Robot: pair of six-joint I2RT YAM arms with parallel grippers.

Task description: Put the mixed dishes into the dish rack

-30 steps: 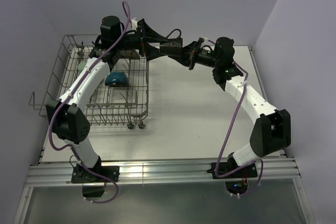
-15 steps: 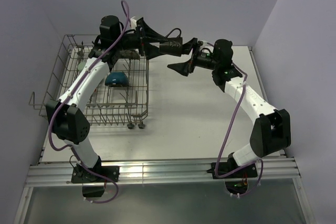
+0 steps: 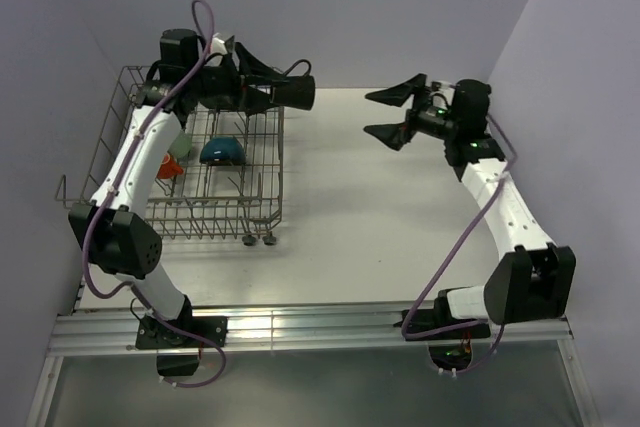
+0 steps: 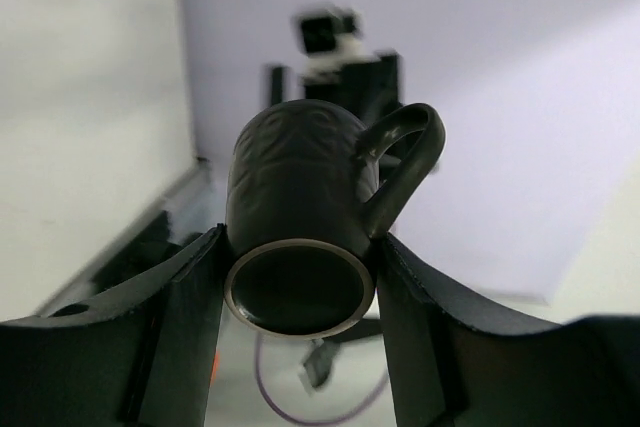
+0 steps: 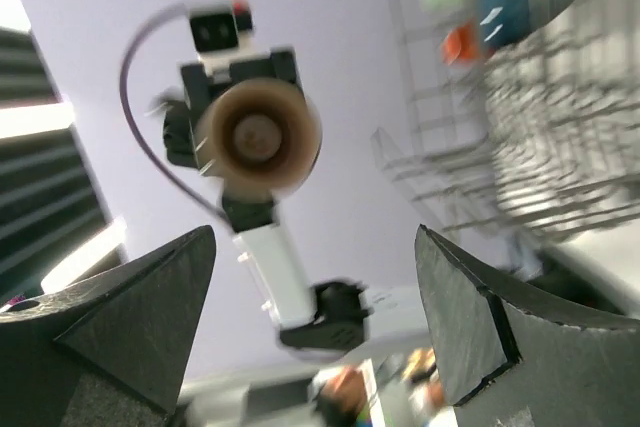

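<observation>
The small brown cup [image 4: 300,197] is a dark handled cup held sideways, clamped between my left gripper's [image 4: 300,272] fingers. From above, this cup [image 3: 298,94] hangs in the air just past the right rear corner of the grey wire dish rack [image 3: 103,143]. A blue bowl [image 3: 222,151] and an orange-red cup [image 3: 172,167] lie in the rack. My right gripper [image 3: 388,114] is open and holds nothing, well to the right of the cup. It faces the cup's brown inside [image 5: 258,137], and its own fingers [image 5: 315,237] stand wide apart.
The rack fills the table's left rear and has small wheels [image 3: 258,238] at its front right corner. The white table [image 3: 370,227] lies between the two arms. Walls close in behind and on both sides. The right wrist view is blurred.
My right gripper has opened, let go of the brown cup and drawn back to the right. My left arm has swung a little left, carrying the cup.
</observation>
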